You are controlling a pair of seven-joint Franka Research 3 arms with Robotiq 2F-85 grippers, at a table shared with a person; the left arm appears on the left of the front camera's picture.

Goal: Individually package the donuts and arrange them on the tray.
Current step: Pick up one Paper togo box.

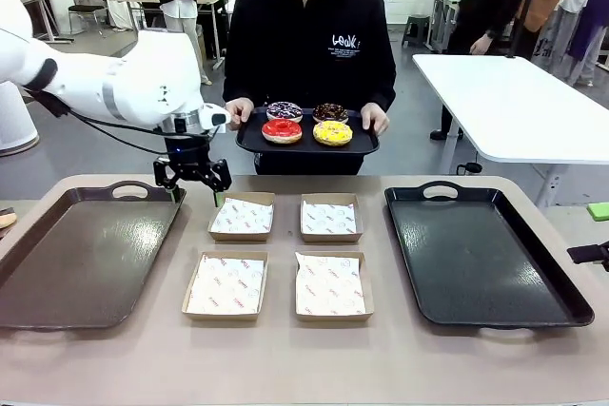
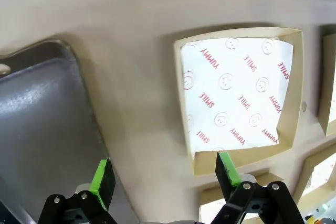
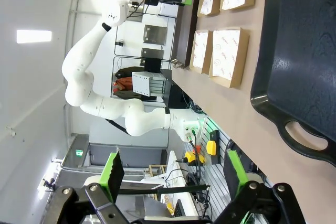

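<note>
The four donuts [image 1: 306, 122] are being carried on a small black tray [image 1: 252, 144], which is being gripped by the person's hands [image 1: 238, 109] beyond the far edge of the surface [image 1: 285, 358]. The left gripper [image 1: 197, 195] [image 2: 164, 177] is being held wide open and empty above the surface, between the brown tray [image 1: 57, 263] and the far-left paper-lined box [image 1: 242, 217]. The right gripper [image 3: 173, 169] is likewise being held open, with nothing grasped.

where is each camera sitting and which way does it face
Front: fixed between the arms, facing the person across the beige table; white left arm, open left gripper.
Left wrist: above the table, looking down past its green-padded fingers at a paper-lined cardboard box.
Right wrist: rolled sideways, along the table; open right gripper, glossy black tray.
Shared: front and right wrist show the left arm.
</note>
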